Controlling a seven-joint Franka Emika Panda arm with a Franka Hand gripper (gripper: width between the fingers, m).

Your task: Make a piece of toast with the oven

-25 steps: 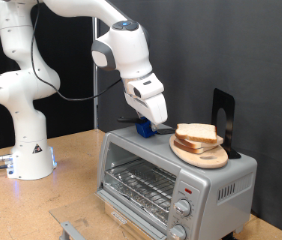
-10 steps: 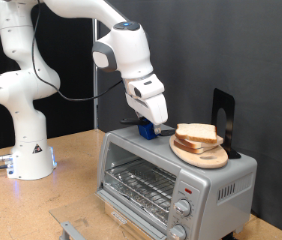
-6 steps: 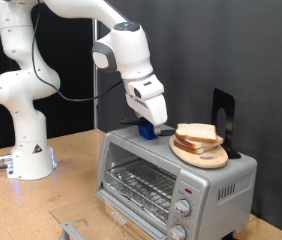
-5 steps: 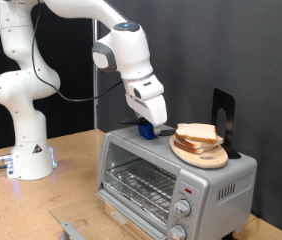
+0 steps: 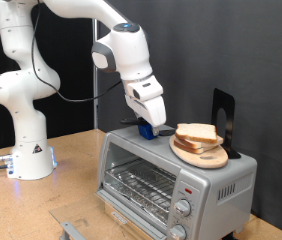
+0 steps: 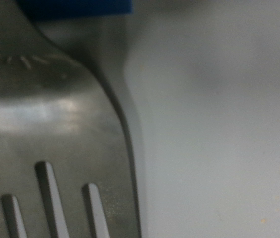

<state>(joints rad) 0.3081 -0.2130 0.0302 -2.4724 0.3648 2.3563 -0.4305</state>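
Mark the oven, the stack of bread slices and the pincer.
oven [image 5: 146, 160]: exterior view, top front edge.
bread slices [image 5: 195, 134]: exterior view, top slice.
pincer [image 5: 153, 125]: exterior view, fingertips over the oven top.

A black backdrop [image 5: 241, 50] rises behind a wooden tabletop [image 5: 31, 205].

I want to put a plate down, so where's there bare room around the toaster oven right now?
Bare wooden table lies between the arm's white base and the oven, toward the exterior view's left. The oven's top is crowded: the gripper sits by a blue-handled tool, beside the round wooden board with bread slices.
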